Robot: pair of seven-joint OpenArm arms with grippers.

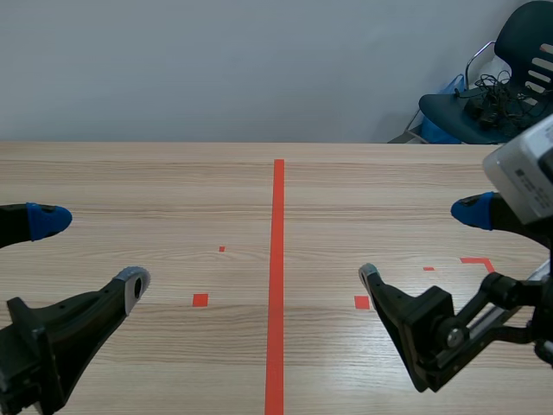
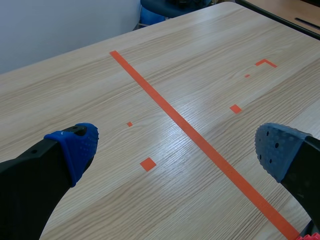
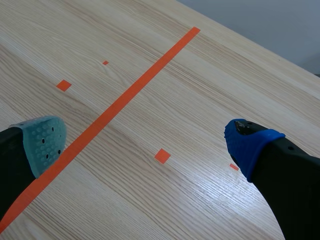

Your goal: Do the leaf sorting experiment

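Seems the sorting hasn't started: no leaves in any view. Left gripper (image 1: 91, 252) hangs left of the long orange-red tape line (image 1: 278, 259) on the pale wooden bench (image 1: 173, 173), right gripper (image 1: 421, 244) right of it, both spread wide, holding nothing. Next move probably needs leaves set out first.

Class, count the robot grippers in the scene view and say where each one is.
2. The left gripper hangs open over the table's left half; the right gripper hangs open over its right half. None seem hidden.

Bright, even light with soft glare sheening the table (image 2: 165, 135).
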